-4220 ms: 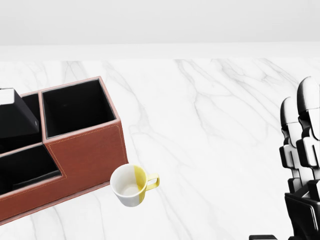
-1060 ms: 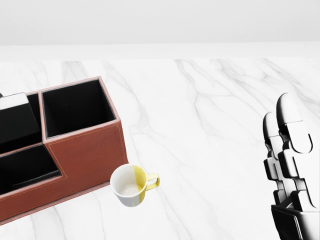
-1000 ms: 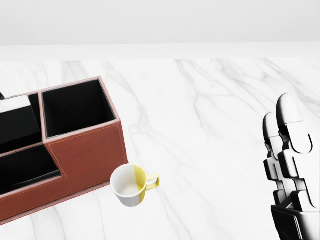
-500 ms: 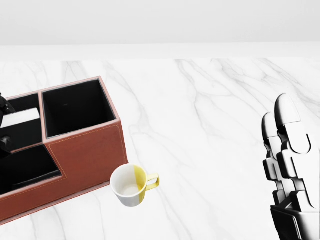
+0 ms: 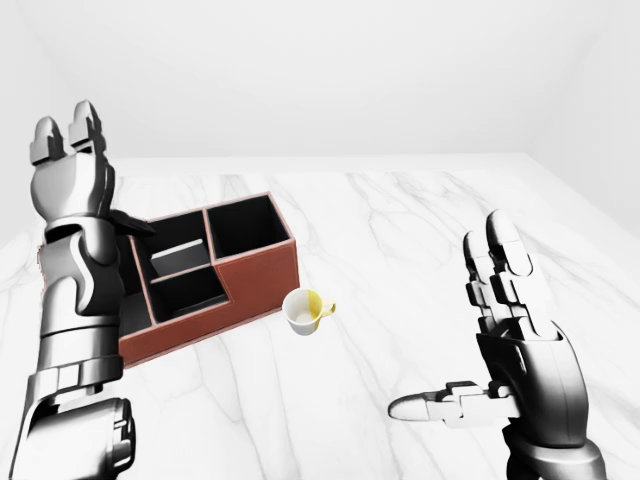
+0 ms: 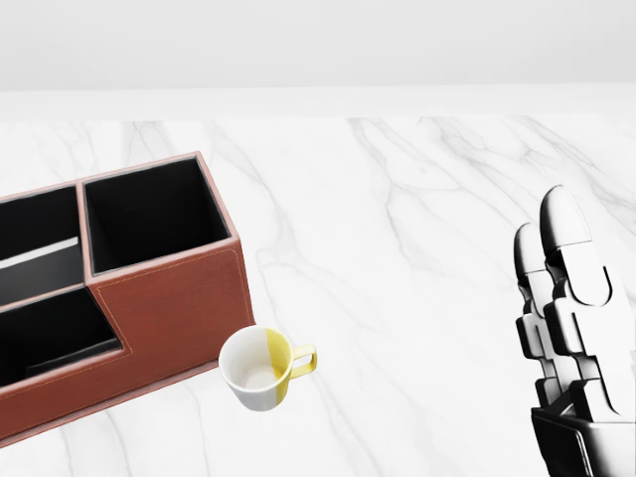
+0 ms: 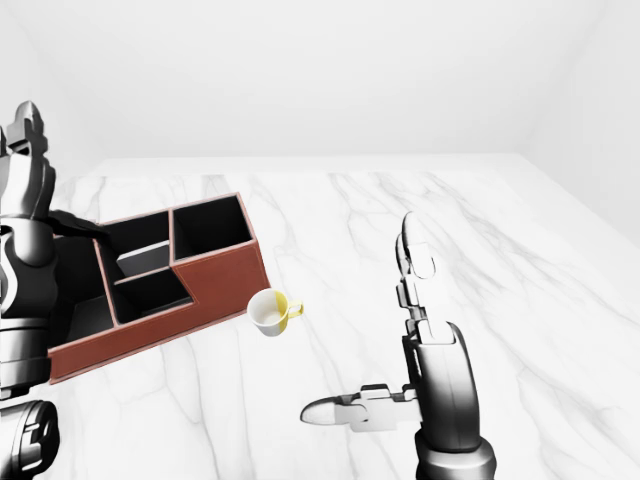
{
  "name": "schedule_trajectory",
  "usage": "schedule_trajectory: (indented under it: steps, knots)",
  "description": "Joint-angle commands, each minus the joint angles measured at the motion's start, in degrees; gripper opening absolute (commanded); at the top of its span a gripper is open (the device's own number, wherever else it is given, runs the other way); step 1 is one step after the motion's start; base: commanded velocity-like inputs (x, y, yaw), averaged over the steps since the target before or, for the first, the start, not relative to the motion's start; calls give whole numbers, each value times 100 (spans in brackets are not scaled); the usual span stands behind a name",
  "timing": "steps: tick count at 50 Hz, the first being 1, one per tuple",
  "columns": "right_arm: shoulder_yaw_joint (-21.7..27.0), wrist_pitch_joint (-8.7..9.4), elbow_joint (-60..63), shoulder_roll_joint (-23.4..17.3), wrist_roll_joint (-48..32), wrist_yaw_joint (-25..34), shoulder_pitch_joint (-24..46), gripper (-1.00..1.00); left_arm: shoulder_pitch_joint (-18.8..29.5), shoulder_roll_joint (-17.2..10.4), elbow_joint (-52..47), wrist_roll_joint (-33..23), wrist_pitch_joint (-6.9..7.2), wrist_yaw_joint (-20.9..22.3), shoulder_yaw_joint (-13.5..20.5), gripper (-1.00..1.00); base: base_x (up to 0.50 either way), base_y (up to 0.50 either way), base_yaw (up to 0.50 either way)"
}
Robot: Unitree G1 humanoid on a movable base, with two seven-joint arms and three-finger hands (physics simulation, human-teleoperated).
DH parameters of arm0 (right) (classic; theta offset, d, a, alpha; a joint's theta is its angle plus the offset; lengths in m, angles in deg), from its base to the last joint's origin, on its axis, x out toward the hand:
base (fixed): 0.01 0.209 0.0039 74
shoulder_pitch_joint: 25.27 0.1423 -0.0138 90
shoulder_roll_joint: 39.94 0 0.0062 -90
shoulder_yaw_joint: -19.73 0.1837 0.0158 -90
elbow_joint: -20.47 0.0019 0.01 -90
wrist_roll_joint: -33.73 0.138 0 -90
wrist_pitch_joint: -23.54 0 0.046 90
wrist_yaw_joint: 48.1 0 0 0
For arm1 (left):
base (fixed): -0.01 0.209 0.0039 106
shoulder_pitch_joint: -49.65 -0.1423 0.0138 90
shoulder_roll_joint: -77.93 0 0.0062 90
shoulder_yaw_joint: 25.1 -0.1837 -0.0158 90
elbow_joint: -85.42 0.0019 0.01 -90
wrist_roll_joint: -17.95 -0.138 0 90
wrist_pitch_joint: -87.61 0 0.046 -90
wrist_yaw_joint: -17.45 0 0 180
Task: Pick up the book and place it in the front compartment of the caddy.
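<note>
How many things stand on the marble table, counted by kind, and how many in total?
Caddy: 1
Mug: 1
Book, inside the caddy: 1
Total: 3

Head view: close and steeply downward onto the marble table point(image 6: 417, 199), cropping the caddy point(image 6: 169, 298) at the left edge, with the cup point(image 6: 260, 371) low in the middle and only the right hand point(image 6: 566, 328) at the right. Left-eye and right-eye views: wider, from higher and farther off, over both arms toward the white wall point(image 5: 330, 70). Nearly identical pair, the right-eye one shifted sideways, cutting off the left hand point(image 5: 70, 165). Shared by all three: caddy, cup, table, right hand.
</note>
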Motion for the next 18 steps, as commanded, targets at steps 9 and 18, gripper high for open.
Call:
schedule_trajectory:
  steps: [9, 18]
  knots:
    - [131, 0, -295, -22, 256, -114, 254, 100, -121, -509, -3686, 645, 0, 1935, 970, 100, 0, 0, 0]
    - [-22, 0, -12, -24, 76, -105, 526, 100, -376, 66, -7609, 3526, 0, 3725, 1686, 100, 0, 0, 0]
